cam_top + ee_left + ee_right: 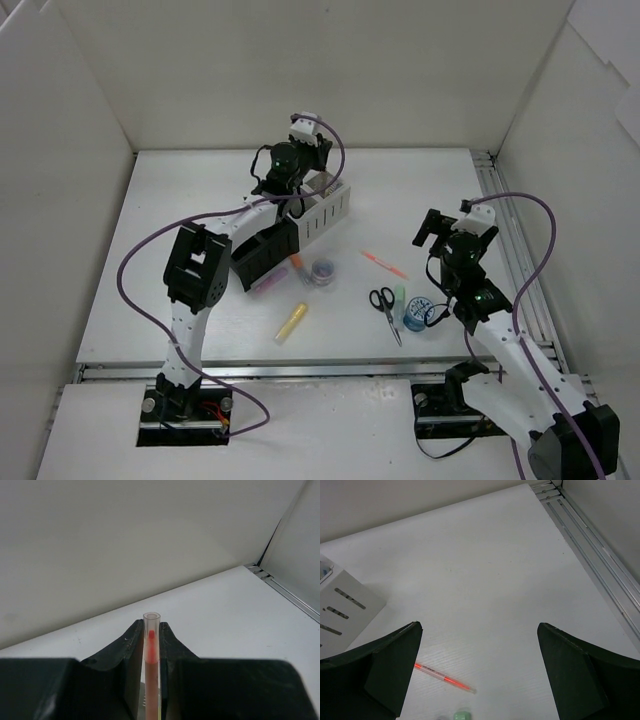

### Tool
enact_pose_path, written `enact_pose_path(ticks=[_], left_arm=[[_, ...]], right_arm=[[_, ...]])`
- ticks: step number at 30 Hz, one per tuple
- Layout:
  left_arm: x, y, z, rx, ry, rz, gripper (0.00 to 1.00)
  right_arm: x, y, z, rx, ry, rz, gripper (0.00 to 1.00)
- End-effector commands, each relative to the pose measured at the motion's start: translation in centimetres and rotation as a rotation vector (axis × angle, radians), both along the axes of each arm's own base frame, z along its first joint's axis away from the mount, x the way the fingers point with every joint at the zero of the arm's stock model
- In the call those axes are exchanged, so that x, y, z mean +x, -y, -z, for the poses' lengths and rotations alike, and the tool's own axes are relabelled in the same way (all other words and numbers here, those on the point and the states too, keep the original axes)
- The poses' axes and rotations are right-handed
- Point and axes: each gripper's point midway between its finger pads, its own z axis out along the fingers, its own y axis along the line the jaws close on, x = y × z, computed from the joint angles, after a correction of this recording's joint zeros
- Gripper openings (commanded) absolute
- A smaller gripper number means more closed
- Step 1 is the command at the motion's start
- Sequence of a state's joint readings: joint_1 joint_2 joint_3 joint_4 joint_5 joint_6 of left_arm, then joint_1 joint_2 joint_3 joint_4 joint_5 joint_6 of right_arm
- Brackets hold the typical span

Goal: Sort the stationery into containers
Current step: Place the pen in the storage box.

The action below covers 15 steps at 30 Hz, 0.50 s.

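My left gripper (151, 630) is shut on an orange pen (151, 647) with a clear cap, held upright between the jaws. In the top view it (300, 192) is over the white compartments (330, 212) of the organiser, whose black compartments (260, 255) lie nearer. My right gripper (480, 667) is open and empty above the table, also seen in the top view (432, 230). On the table lie an orange-red pen (384, 264), black-handled scissors (385, 305), a pale green marker (399, 297), a blue tub, a purple-lidded tub (323, 271), a pink marker (278, 278) and a yellow marker (291, 323).
The right wrist view shows the orange-red pen (442, 676), the green marker's end (462, 715) and a corner of the white compartment (347, 607). White walls enclose the table; a metal rail (505, 235) runs along its right edge.
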State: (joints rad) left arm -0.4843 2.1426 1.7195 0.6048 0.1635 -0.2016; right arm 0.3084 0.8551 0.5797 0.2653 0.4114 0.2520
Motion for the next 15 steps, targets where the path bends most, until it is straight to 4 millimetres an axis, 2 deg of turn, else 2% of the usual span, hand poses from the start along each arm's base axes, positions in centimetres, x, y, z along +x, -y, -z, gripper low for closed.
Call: enact_pose_path(ticks=[1,2,3,4,5,6,8,9,10,13,14,15], left_arm=[[-1.8,-0.7,-7.0,-0.138,0.162,0.004,0.00],[-2.0,-1.0,-7.0,-0.148,0.170,-0.007,0.00],[-2.2,-1.1,-5.5,-0.139,0.146,-0.007,0.00],[-2.5,-1.3,-5.3,-0.142,0.144,-0.010,0.01],[-2.9,-1.4,-6.0,-0.155,0.161,-0.004,0.02],[-3.3,-1.4,-5.0,-0.147,0.146,0.004,0.07],[-4.0,-1.4,-5.7,-0.148,0.158,0.022,0.18],[-4.1,-1.4,-5.2,-0.144,0.150,0.028,0.23],[-4.4,-1.3,-5.5,-0.143,0.153,0.037,0.28],[-4.9,-1.0,-6.0,-0.136,0.160,0.068,0.32],[-5.4,-0.4,-6.2,-0.134,0.160,0.091,0.36],[-5.5,-0.3,-6.3,-0.134,0.160,0.097,0.48]], right_arm=[[0.8,0.4,-0.9,-0.007,0.043,0.009,0.98],[1.0,0.3,-0.7,-0.017,0.037,-0.002,0.98],[1.2,0.0,-0.6,-0.020,0.034,-0.023,0.98],[1.4,-0.3,-0.4,-0.059,0.021,-0.058,0.98],[1.8,-0.8,-0.1,-0.093,0.000,-0.100,0.98],[2.0,-1.7,0.1,-0.162,-0.027,-0.185,0.98],[2.4,-2.7,0.4,-0.246,-0.101,-0.279,0.98],[2.6,-3.1,0.6,-0.267,-0.123,-0.320,0.98],[2.7,-4.4,0.8,-0.295,-0.139,-0.406,0.98],[3.1,-6.2,2.7,-0.319,-0.232,-0.539,0.98],[3.3,-6.9,3.7,-0.321,-0.269,-0.584,0.98],[3.2,-7.9,4.3,-0.318,-0.286,-0.649,0.98]])
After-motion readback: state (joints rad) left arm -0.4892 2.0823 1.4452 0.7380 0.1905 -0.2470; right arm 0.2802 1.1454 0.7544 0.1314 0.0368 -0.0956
